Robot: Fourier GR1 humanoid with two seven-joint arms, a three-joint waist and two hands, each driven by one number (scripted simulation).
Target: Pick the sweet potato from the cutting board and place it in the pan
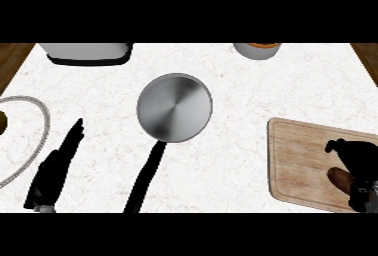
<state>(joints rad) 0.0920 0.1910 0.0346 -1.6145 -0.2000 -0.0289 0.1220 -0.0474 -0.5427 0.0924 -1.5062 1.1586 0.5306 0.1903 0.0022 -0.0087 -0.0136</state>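
Looking steeply down in the head view, a white marbled counter (251, 95) was seen, with a round steel pan (175, 107) set near its middle. The pan's black handle (148, 175) was turned toward the lower edge of the view, and nothing was seen inside the pan.

A wooden cutting board (295, 150) was laid at the right side of the counter, well apart from the pan. The sweet potato (338, 179) was found on the near right part of this board, brown and partly hidden. The right hand (358, 157) was held over that same part of the board, its dark shape meeting the sweet potato's right side. Whether this hand was closed on the sweet potato or merely placed against it could not be told.

The left hand (55, 167) was shown at the lower left, left of the pan's handle, with its fingers (72, 135) stretched straight and nothing held.

A grey and white appliance (85, 52) was cut off at the counter's far left edge. A pale cup (257, 50) with an orange top was cut off at the far edge, right of centre. A thin curved rim (44, 125) was seen at the left border.
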